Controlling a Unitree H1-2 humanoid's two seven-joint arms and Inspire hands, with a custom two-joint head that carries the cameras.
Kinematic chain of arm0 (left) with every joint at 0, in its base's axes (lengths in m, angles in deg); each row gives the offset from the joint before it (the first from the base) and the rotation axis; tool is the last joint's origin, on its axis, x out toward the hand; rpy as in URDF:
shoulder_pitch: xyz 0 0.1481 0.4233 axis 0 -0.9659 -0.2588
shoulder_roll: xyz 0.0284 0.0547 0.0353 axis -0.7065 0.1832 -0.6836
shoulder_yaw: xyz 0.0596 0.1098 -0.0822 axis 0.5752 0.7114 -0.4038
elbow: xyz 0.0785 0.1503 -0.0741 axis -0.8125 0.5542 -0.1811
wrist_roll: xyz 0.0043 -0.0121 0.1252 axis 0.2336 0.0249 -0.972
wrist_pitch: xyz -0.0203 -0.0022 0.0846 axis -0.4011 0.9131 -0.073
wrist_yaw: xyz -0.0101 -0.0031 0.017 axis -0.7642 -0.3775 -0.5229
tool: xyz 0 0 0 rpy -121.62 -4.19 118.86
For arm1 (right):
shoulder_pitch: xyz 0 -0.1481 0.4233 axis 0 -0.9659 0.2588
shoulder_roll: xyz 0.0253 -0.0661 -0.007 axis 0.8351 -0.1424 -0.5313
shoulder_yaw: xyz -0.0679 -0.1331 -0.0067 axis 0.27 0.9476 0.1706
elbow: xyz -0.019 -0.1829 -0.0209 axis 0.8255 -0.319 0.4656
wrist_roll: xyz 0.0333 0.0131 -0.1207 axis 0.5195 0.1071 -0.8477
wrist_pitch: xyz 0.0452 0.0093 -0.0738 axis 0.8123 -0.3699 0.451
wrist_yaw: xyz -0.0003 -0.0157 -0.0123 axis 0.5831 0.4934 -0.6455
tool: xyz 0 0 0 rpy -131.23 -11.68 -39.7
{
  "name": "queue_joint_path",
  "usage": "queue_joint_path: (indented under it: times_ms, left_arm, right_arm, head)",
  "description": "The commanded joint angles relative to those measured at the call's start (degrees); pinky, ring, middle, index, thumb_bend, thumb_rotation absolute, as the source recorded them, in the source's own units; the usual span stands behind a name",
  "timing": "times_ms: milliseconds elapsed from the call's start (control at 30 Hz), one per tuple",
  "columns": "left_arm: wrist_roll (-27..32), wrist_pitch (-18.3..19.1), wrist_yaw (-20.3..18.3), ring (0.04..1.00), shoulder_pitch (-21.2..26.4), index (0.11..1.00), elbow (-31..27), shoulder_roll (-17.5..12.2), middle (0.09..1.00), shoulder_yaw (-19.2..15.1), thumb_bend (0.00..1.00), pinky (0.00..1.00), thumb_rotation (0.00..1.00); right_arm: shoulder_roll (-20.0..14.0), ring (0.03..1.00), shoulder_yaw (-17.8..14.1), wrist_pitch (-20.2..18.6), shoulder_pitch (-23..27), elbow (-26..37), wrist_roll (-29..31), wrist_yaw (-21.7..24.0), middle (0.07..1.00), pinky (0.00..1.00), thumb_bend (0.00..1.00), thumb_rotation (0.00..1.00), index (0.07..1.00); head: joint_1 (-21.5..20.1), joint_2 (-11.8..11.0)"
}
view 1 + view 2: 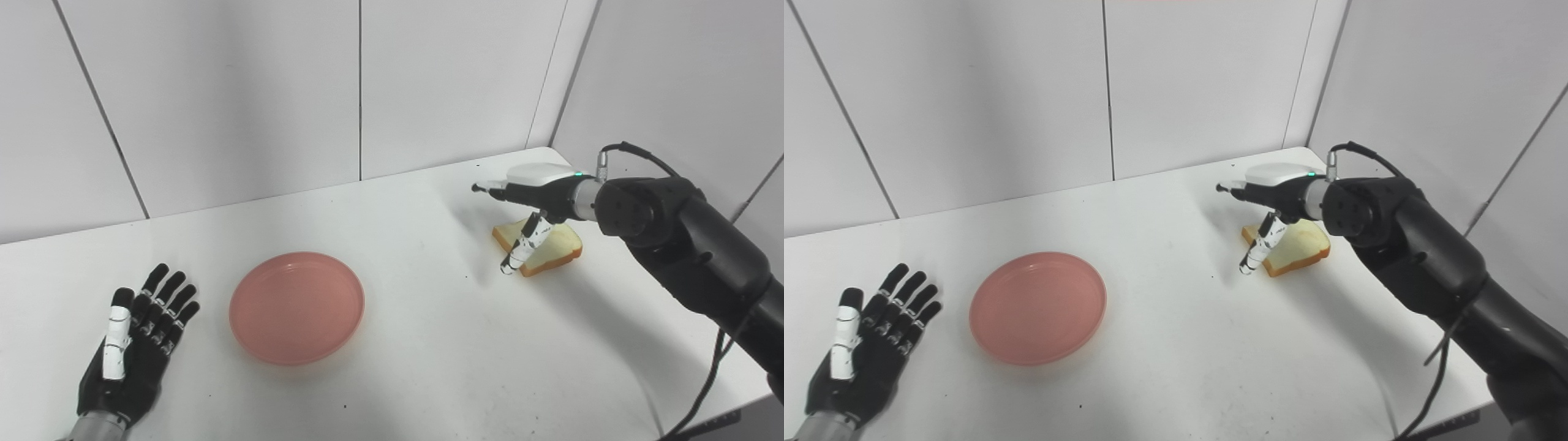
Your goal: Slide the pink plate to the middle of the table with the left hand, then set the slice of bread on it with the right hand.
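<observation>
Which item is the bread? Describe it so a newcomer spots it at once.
Start at the white table and go to its far right corner, where the black right robot hand reaches in. The slice of bread lies flat on the table just under that hand. It is the only pale, brown-crusted thing there; the pink plate sits well to its left and is round.

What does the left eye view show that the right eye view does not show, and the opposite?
Only the left eye view shows the left hand further from the left edge. Only the right eye view shows more wall to the right of the arm. Both show the pink plate empty, the left hand open and flat on the table, and the right hand open over the slice of bread, its thumb pointing down.
</observation>
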Motion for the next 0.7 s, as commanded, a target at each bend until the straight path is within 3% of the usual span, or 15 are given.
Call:
queue_joint_path:
  times_ms: [0, 233, 667]
  left_arm:
    - [-0.18, 2.14, 0.52, 0.953, -0.47, 0.947, 1.09, -0.95, 0.963, -0.12, 0.86, 0.95, 0.81]
    - [-0.09, 2.40, 0.01, 0.961, -0.53, 0.955, 0.66, -1.09, 0.967, 0.07, 0.85, 0.97, 0.82]
    - [-0.54, 2.20, 0.80, 0.947, -0.87, 0.938, 0.57, -0.86, 0.951, -0.14, 0.87, 0.96, 0.79]
  right_arm:
    - [-2.83, 1.000, -0.10, 1.37, 2.37, -0.24, -2.24, -0.91, 1.000, 0.92, 1.00, 0.35, 1.000]
    - [-3.57, 1.000, 4.55, 4.58, 3.04, -3.51, -10.25, -0.62, 1.000, 0.99, 1.00, 0.38, 1.000]
    - [-1.65, 1.000, 6.09, 8.54, 4.71, -9.13, -12.54, -1.11, 1.000, 1.00, 1.00, 0.38, 1.000]
  head:
    - [0.07, -0.05]
    - [0.44, 0.48]
    - [0.66, 1.05]
